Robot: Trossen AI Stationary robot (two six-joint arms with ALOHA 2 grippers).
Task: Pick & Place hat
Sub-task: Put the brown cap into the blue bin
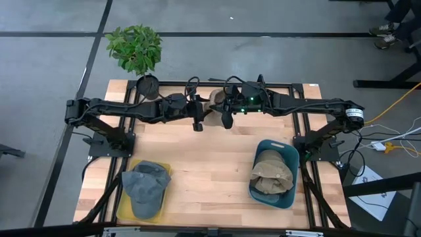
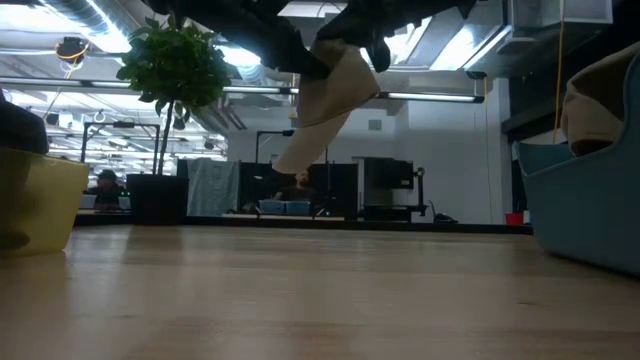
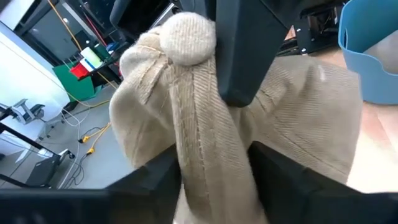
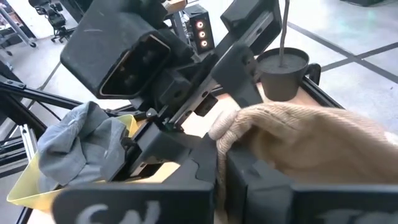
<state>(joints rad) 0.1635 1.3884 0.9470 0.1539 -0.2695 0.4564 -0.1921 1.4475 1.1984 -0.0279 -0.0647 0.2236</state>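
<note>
Both grippers meet over the middle of the table's far edge, both at the same beige hat (image 1: 215, 105): the left gripper (image 3: 214, 165) has its dark fingers half open around the corduroy cloth below the crown button, and the right gripper (image 4: 219, 163) is clamped on the hat's edge from the other side. In the low view the hat (image 2: 330, 100) hangs in the air, well clear of the wooden table (image 1: 210, 164). A blue basket (image 1: 263, 191) at the right front holds what look like more beige hats, though their number is hard to tell. A yellow tray (image 1: 125, 207) at the left front holds a grey cap (image 1: 146, 187). A potted plant (image 1: 136, 47) stands beyond the far left corner.
</note>
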